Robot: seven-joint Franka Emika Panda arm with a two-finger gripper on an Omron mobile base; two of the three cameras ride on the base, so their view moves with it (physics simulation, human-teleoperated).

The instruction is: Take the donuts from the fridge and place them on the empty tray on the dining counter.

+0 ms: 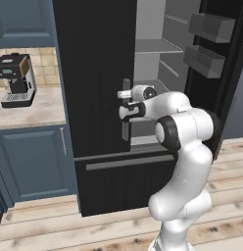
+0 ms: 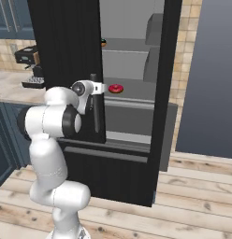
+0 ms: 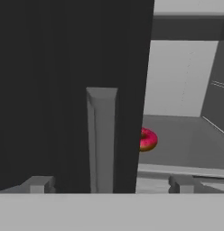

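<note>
Gripper (image 3: 107, 184) spread wide, empty, straddling fridge (image 1: 94, 73) handle (image 3: 101, 140); pink donut (image 3: 147, 139) on shelf (image 3: 186, 142) at 4 o'clock.

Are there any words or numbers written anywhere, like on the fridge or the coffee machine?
No readable text anywhere.
The fridge: plain black door, no words or numbers.
The coffee machine: no label can be made out; too small to tell.
The pink donut and the shelves: no writing.
</note>
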